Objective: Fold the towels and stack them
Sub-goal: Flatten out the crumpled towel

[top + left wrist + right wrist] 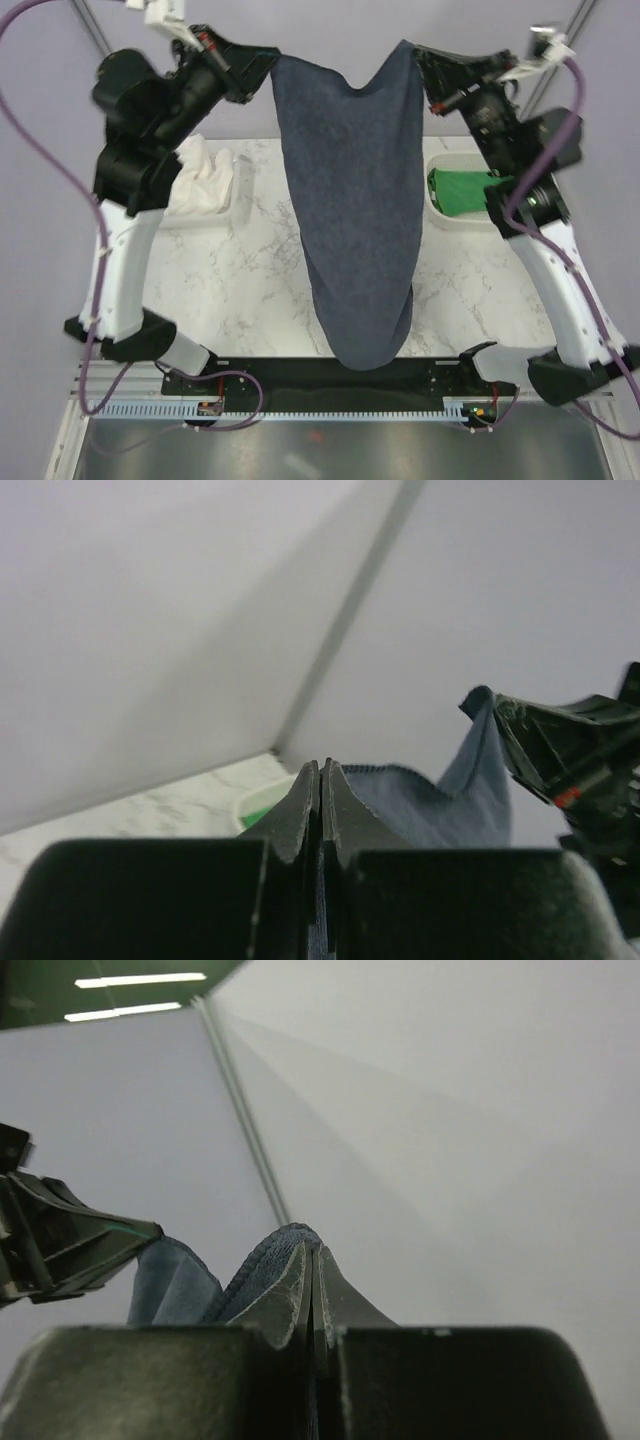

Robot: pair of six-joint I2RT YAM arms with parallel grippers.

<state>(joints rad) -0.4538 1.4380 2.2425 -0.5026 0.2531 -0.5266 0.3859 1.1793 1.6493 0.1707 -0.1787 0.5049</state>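
Well left of the navy towel (355,200): cream towel (200,172), crumpled inside a white basket (243,190) on the marble table (240,290). At the navy towel's top left corner: left gripper (262,62), lifted high, clenched on the cloth. Seen from the left wrist: 2 dark fingers (298,815) pressed flat together, no gap showing, with a thin blue edge of the navy towel pinched in the seam and the rest of the hem running off to the right of the tips. Between the 2 grippers: the navy towel's top edge, sagging into a shallow V at the middle. Below that edge: the navy towel hanging as 1 long sheet, narrowing to a rounded bottom end by the table's near edge and covering the middle of the table in the top view; cannot tell whether touching the table or clear of it. At the navy towel's top right corner: right gripper (420,55), equally high, also clenched on the cloth. Seen from the right wrist: both fingertips (340,1305) closed tight, a fold of blue hem bulging up just left of the tips and trailing away toward the left gripper. Just right of the navy towel, lower down: green towel (462,190), bunched in a second white basket (450,222), partly hidden behind the right arm (560,290).
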